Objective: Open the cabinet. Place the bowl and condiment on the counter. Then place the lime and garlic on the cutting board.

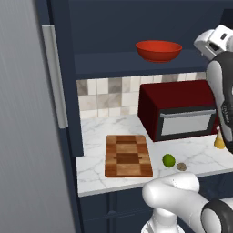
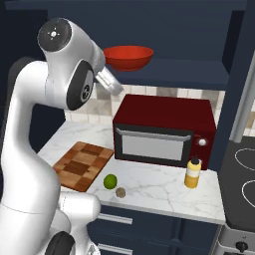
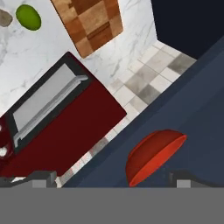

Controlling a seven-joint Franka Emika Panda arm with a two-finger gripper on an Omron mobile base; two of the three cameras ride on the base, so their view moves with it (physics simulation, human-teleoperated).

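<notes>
Up on the open cabinet (image 1: 113, 27) shelf, the bowl (image 3: 154, 156) sits well away from the gripper (image 3: 114, 179) and its wide-apart, empty jaws.

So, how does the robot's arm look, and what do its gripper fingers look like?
The arm is glossy white, made of thick rounded segments with dark grey to black bands at the joints. One joint cap is a round grey disc with small dots. A short silver-grey cylinder sticks out near the wrist. The gripper has two small, dark, blocky fingertips. No cables show.

counter (image 2: 164, 191), cutting board (image 2: 82, 165), lime (image 2: 110, 181), garlic (image 2: 120, 192)
</notes>
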